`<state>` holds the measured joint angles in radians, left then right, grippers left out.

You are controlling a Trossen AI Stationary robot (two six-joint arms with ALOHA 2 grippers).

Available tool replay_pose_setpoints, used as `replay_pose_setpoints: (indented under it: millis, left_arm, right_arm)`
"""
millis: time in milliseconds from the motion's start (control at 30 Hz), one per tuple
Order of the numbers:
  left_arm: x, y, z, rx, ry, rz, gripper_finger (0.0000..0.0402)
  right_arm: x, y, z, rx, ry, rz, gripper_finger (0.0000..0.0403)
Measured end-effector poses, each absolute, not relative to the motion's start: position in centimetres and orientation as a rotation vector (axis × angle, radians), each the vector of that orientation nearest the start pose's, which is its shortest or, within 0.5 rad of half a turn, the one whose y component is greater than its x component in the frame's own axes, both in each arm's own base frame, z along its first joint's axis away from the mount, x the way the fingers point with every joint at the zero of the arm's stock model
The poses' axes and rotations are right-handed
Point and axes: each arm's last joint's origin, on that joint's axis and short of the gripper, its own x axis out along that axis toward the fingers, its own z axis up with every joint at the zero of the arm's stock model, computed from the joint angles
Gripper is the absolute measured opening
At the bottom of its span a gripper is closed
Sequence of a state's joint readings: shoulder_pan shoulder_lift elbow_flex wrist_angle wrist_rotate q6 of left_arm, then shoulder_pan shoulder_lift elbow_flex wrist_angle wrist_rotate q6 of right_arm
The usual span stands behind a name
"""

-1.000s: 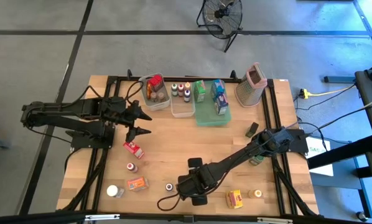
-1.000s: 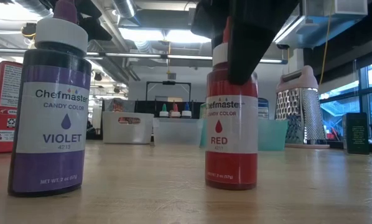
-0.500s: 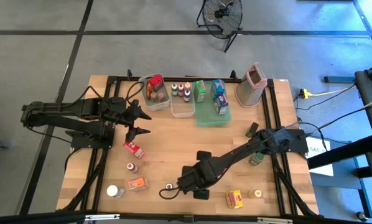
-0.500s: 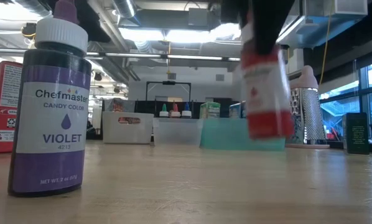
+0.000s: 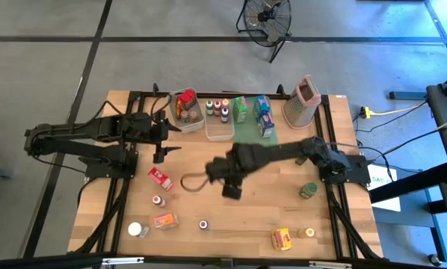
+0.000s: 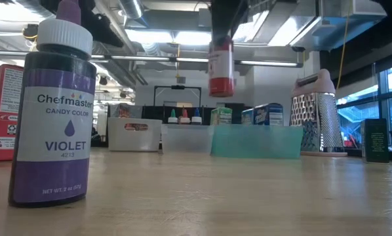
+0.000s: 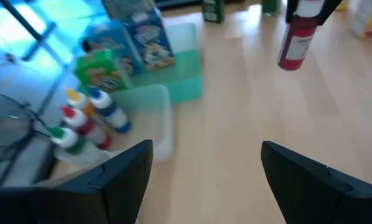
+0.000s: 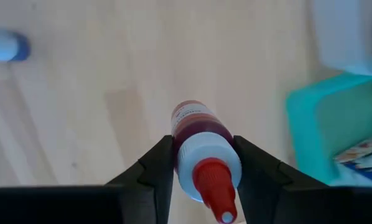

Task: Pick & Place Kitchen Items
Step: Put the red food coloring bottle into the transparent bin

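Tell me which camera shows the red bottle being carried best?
The right wrist view: the red bottle fills it, clamped in the right end effector. Low and left wrist views show it small, hanging in the air; from above the arm hides it.

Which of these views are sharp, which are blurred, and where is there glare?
Low view: the violet bottle near the lens is sharp, and ceiling lights glare behind the lifted red bottle. Left wrist view: soft throughout, bins washed bluish. Right wrist view: the right gripper on the red bottle is fairly sharp, the table blurred.
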<state>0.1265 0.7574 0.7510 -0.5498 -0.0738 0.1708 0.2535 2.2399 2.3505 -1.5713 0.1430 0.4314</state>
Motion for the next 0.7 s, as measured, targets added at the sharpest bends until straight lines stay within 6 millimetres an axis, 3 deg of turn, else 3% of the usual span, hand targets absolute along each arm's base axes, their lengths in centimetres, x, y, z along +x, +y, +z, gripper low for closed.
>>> replay_pose_setpoints:
  millis: [367,700]
  left_arm:
    - [14.3,5.6,29.9,0.088,0.570,0.180,0.0294]
    - [13.5,6.3,29.3,-0.075,0.606,0.170,0.0294]
  right_arm:
    - [43.1,1.0,30.1,0.043,1.442,-0.220,0.0133]
    - [43.6,-6.4,30.3,-0.022,1.367,-0.237,0.0133]
